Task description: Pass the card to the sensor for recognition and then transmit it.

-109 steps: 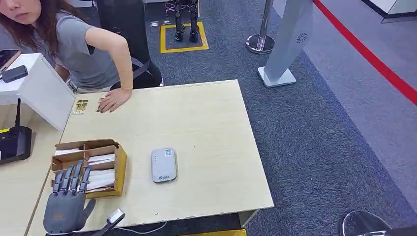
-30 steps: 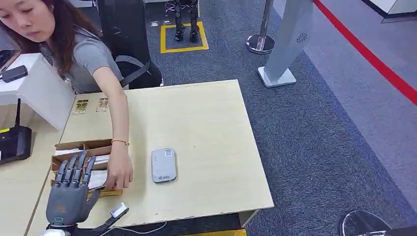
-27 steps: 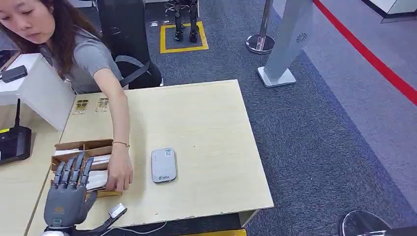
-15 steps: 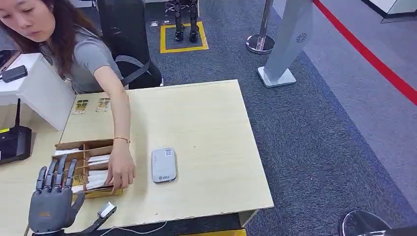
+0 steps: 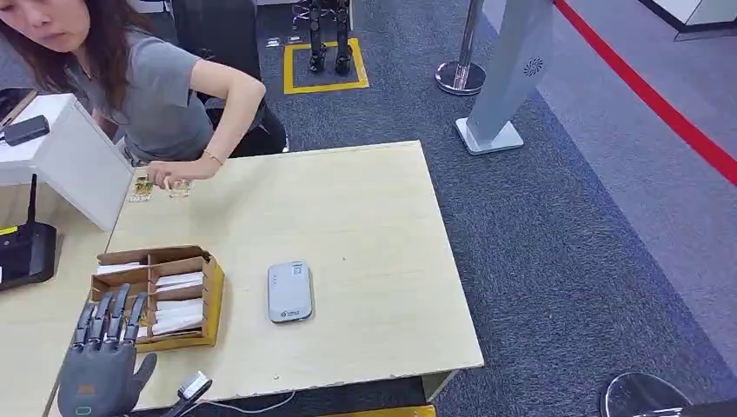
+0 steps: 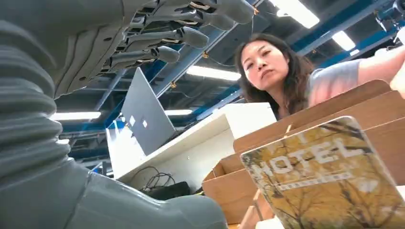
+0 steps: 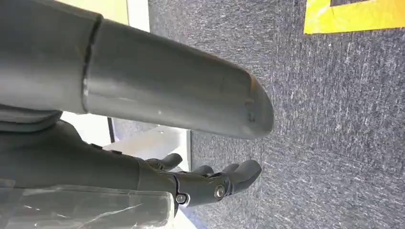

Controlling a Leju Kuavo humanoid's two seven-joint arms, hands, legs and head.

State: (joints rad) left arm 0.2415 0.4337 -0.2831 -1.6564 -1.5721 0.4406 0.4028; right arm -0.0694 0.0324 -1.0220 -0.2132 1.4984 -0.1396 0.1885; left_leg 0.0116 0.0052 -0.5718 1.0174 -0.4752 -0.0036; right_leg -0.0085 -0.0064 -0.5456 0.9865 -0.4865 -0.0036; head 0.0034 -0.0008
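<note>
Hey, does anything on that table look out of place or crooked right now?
Mostly tidy. The cardboard box sits slightly askew to the table edge, near its front left corner, with cards in its compartments. The left robot hand hovers beside it, holding nothing. The grey card reader lies flat. A person's hand touches cards at the far edge.

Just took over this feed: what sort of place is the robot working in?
Probably an exhibition or demo hall staged as a hotel front desk: a stanchion and red barrier belt rope off the area, and a box of cards marked HOTEL sits beside a card reader on the table.
</note>
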